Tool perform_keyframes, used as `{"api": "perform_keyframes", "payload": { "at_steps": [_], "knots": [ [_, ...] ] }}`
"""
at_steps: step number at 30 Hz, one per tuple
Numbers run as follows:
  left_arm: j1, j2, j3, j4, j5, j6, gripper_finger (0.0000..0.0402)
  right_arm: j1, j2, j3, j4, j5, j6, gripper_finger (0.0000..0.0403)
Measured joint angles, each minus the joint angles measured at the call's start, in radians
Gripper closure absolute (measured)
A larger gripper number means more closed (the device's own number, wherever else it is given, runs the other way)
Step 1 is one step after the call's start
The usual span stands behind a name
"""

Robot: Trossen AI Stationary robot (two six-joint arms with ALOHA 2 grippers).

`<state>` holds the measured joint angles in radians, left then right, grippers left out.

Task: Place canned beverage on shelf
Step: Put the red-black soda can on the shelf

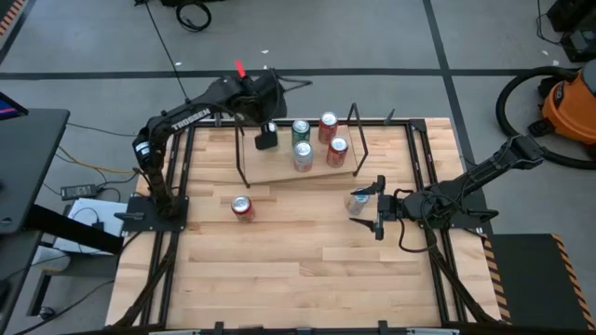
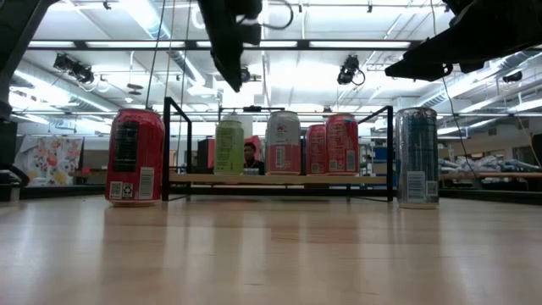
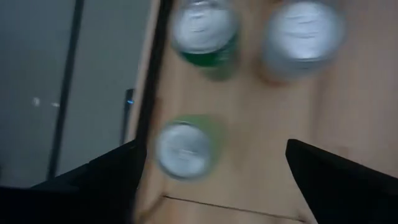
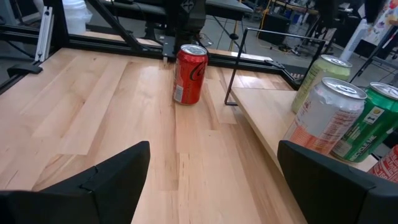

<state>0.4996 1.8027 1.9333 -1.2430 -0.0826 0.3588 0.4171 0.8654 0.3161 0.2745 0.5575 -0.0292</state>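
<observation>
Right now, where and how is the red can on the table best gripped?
Around its round side wall, mid-height. The red can stands upright and apart on the table, so a level approach from the open side suits; probably the left gripper, though it's over the shelf.

The worktop is pale butcher-block wood made of long strips, edged by a black frame. The shelf is a light wood plank with thin black rod uprights. On it stand a pale yellow-green can, a dark green can, a white can with salmon-pink markings and two red cans with white lettering. On the worktop, a red can bears black script and a white label panel, and a silver-blue can has vertical stripes. Both arms are black; the left arm carries white lettering. An orange-and-black vacuum sits on the grey floor.
</observation>
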Motion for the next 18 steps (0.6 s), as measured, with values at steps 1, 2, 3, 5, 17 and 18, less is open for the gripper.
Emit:
{"api": "perform_keyframes", "payload": {
  "at_steps": [1, 2, 3, 5, 17, 18],
  "knots": [
    [-0.026, 0.000, 0.017, -0.035, 0.007, -0.030, 0.0004, 0.000, 0.000, 0.000, 0.000, 0.000, 0.000, 0.0039],
    [-0.057, 0.000, 0.026, -0.065, 0.020, -0.062, 0.0004, 0.000, 0.000, 0.000, 0.000, 0.000, 0.000, 0.0039],
    [-0.090, 0.000, 0.028, -0.092, 0.031, -0.095, 0.0004, 0.000, 0.000, 0.000, 0.000, 0.000, 0.000, 0.0039],
    [-0.164, 0.000, 0.024, -0.149, 0.052, -0.156, 0.0004, 0.000, 0.000, 0.000, 0.000, 0.000, 0.000, 0.0039],
    [-0.566, 0.000, -0.225, -0.264, 0.022, -0.511, 0.0004, 0.000, 0.000, 0.000, -0.008, -0.009, 0.006, 0.0039],
    [-0.587, 0.001, -0.243, -0.271, 0.016, -0.537, 0.0005, 0.000, 0.000, 0.000, -0.008, -0.009, 0.003, 0.0039]
  ]
}}
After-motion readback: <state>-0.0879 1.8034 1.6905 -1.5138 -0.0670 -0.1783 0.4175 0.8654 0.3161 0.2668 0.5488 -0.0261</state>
